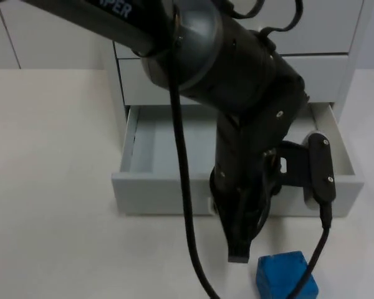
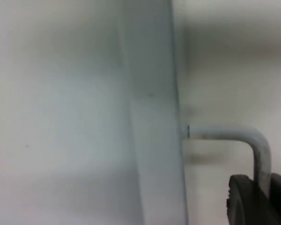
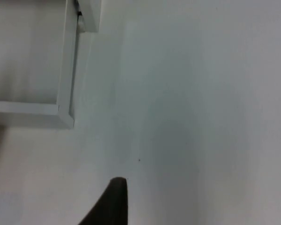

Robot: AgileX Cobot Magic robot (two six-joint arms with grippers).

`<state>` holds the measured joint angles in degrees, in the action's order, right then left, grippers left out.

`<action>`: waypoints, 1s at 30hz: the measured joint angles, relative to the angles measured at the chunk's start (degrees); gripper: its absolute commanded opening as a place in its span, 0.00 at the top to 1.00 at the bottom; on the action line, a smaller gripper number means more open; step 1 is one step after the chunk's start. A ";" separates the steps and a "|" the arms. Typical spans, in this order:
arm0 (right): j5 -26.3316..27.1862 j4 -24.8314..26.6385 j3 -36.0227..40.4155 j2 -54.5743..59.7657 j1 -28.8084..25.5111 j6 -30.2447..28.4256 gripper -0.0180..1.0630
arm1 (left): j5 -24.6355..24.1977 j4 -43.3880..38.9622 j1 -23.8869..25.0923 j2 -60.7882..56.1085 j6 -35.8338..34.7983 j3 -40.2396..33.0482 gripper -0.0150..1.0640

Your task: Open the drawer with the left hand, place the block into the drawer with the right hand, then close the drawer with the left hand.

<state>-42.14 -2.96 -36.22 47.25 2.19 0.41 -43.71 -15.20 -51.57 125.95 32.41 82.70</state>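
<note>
Drawers number three in the white cabinet (image 1: 336, 37) at the back of the tabletop (image 1: 50, 187): two upper ones shut, and the lowest drawer (image 1: 168, 156) pulled out, its pale grey inside bare. One blue block (image 1: 287, 275) lies on the tabletop just in front of the drawer's front panel, apart from it. One metal handle (image 2: 243, 138) juts from that front panel; in the left wrist view a black fingertip (image 2: 253, 201) sits right by its bend, touching or nearly so. The left pincer (image 1: 240, 246) hangs in front of the panel, just beside the block, pointing down at the tabletop; it is closed. The right pincer (image 3: 113, 199) waits over bare tabletop near a corner of the cabinet (image 3: 65, 117), wide open. The tabletop is plain white and matte
</note>
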 measured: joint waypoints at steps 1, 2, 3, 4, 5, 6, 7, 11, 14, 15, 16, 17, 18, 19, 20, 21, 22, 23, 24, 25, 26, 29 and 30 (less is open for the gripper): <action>0.00 0.00 0.00 0.00 0.00 0.00 0.01 | -0.18 0.71 -0.08 0.00 0.56 0.00 0.99; 0.00 0.00 0.00 0.00 0.00 0.00 0.01 | -0.15 1.50 -0.08 0.00 1.34 0.00 0.99; 0.00 0.00 0.00 0.00 0.00 0.00 0.01 | -0.15 1.50 -0.08 0.00 1.34 0.00 0.99; 0.00 0.00 0.00 0.00 0.00 0.00 0.01 | -0.22 2.33 -0.08 0.00 2.12 0.00 0.99; 0.00 0.00 0.00 0.00 0.00 0.00 0.01 | -0.30 3.26 -0.08 0.00 2.75 0.00 0.99; 0.00 0.00 0.00 0.00 0.00 0.00 0.01 | -0.47 4.06 -0.08 0.00 3.29 0.00 0.99; 0.00 0.00 0.00 0.00 0.00 0.00 0.01 | -0.44 4.44 -0.08 0.00 3.72 0.00 0.99; 0.00 0.00 0.00 0.00 0.00 0.12 0.01 | -0.44 4.95 -0.08 0.00 4.44 -0.13 0.99; 0.00 0.00 0.00 0.00 0.00 0.12 0.01 | -0.44 4.95 -0.08 0.00 4.61 -0.13 0.99; 0.00 0.00 0.00 0.00 0.00 0.12 0.01 | -0.44 4.95 -0.08 0.00 4.61 -0.13 0.98; 0.00 0.00 0.00 0.00 0.00 0.12 0.01 | -0.44 4.95 -0.08 0.00 4.61 -0.13 0.94; 0.00 0.00 0.00 0.00 0.00 0.12 0.01 | -0.44 4.95 -0.08 0.00 4.93 -0.13 0.86; 0.00 0.00 0.00 0.00 0.00 0.12 0.01 | -0.44 4.95 -0.08 0.00 5.56 -0.13 0.77; 0.00 0.00 0.00 0.00 0.00 0.12 0.01 | -0.44 4.95 -0.08 0.00 5.56 -0.13 0.72; 0.00 0.00 0.00 0.00 0.00 0.12 0.01 | -0.65 4.95 -0.22 -0.04 6.18 -0.13 0.72; 0.00 0.00 0.00 0.00 0.00 0.12 0.01 | -0.78 4.95 -0.22 -0.14 6.39 -0.13 0.58; 0.00 0.00 0.00 0.00 0.00 0.12 0.01 | -1.07 5.21 -0.35 -0.37 6.54 -0.13 0.47; 0.00 0.00 0.00 0.00 0.00 0.12 0.01 | -1.39 5.62 -0.47 -0.58 6.57 -0.13 0.39; 0.00 0.00 0.00 0.00 0.00 0.12 0.01 | -1.39 5.62 -0.47 -0.58 6.57 -0.13 0.32; 0.00 0.00 0.00 0.00 0.00 0.12 0.01 | -1.68 6.01 -0.57 -0.86 6.57 -0.26 0.32; 0.00 0.00 0.00 0.00 0.00 0.12 0.01 | -1.68 6.24 -0.85 -1.35 6.57 -0.26 0.28; 0.00 0.00 0.00 0.00 0.00 0.12 0.01 | -1.82 6.80 -0.83 -2.56 6.57 -0.26 0.25; 0.00 0.00 0.00 0.00 0.00 0.12 0.01 | -2.42 7.05 -0.83 -3.83 6.57 -0.26 0.25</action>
<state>-42.14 -2.96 -36.22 47.25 2.19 0.54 -46.13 -8.15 -52.40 122.12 38.98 82.44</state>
